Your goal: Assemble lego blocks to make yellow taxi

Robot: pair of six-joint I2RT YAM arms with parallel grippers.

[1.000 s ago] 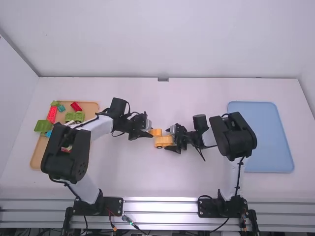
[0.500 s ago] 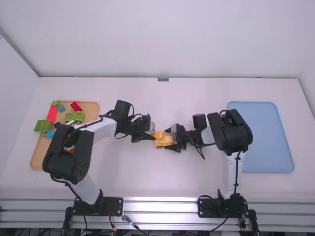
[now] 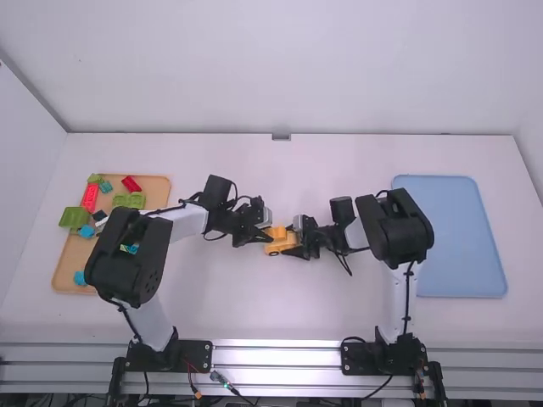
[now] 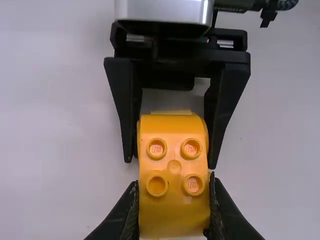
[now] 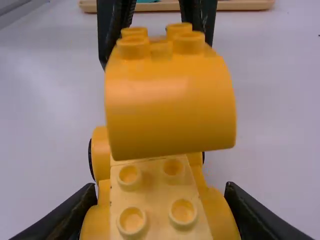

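White wall (image 3: 297,68) stood behind a white table (image 3: 339,161), with a metal rail (image 3: 280,354) along the near edge. At the table's left side lay a tan tray (image 3: 157,184) of loose pieces: a long red block (image 3: 90,197), a shorter red block (image 3: 131,184), green blocks (image 3: 129,201) and blue blocks (image 3: 86,231). Part of that tray was hidden under the left arm (image 3: 127,259). At the right side lay a blue tray (image 3: 450,237). Around mid-table, the two grippers faced each other over the taxi pieces. The left gripper (image 3: 269,236) was found pinching a yellow round block (image 4: 173,215) by its sides, its four studs exposed. The right gripper (image 3: 293,241) was clamped on the sides of a yellow base (image 5: 155,200), which had wheels (image 5: 91,160) and bare studs toward the right gripper. In the right wrist view the round block sat tilted, over the part of the base beyond those bare studs. Whether the two pieces touched or had locked together could not be determined, nor whether the base met the table.
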